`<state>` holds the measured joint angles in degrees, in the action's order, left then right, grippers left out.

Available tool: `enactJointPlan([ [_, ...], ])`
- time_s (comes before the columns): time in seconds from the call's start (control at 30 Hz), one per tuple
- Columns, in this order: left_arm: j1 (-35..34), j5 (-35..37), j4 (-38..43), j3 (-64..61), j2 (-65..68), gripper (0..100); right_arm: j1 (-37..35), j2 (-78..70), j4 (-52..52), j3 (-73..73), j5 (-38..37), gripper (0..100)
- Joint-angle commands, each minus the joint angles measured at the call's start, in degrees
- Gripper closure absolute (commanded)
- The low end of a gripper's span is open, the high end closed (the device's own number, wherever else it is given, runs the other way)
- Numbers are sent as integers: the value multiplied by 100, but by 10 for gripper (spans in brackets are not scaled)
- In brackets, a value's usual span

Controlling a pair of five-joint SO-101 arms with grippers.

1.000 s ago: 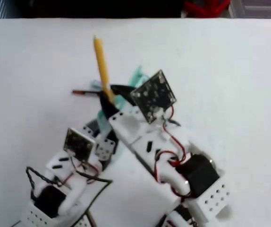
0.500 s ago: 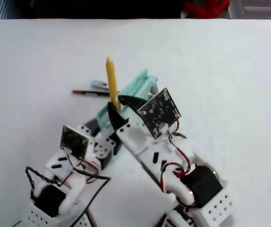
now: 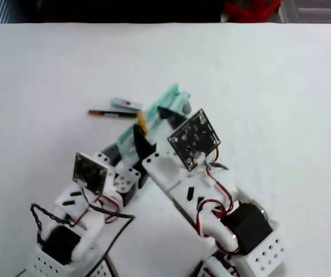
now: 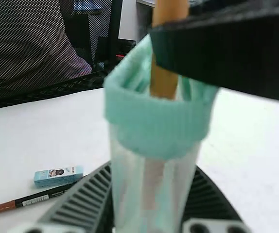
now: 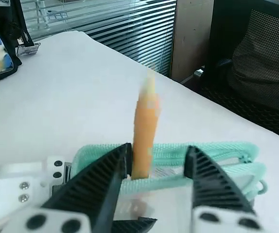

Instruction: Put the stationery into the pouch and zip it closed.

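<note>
The teal mesh pouch (image 3: pixel 169 99) stands up off the table with its mouth open, and my left gripper (image 4: pixel 151 183) is shut on its clear lower part (image 4: pixel 149 179). An orange pencil (image 4: pixel 166 63) stands in the pouch mouth (image 4: pixel 156 121), part of it inside. In the right wrist view the pencil (image 5: pixel 143 138) sits between the fingers of my right gripper (image 5: pixel 156 155), which is open, with a gap beside the pencil. From above, the right gripper (image 3: pixel 153 124) straddles the pouch, and just a short stub of pencil (image 3: pixel 141 120) shows.
A brown-tipped black pen (image 3: pixel 111 113) and a small blue box (image 3: pixel 125 104) lie on the white table (image 3: pixel 269 86) just left of the pouch; the left wrist view has the pen (image 4: pixel 32 199) and box (image 4: pixel 58 175) too. Both arms crowd the near middle.
My right gripper has opened and the pencil has slid down into the pouch, from a long shaft sticking up to a short stub. The right arm drew back slightly.
</note>
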<state>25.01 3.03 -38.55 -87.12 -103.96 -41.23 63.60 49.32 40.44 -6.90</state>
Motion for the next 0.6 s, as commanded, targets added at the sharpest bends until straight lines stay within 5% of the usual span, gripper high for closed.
enactJointPlan([
  [0.0,-66,70,123,53,-57,844,31,75,75,-35,-62,747],
  [0.57,470,-123,167,18,-57,845,242,13,171,-70,-88,748],
])
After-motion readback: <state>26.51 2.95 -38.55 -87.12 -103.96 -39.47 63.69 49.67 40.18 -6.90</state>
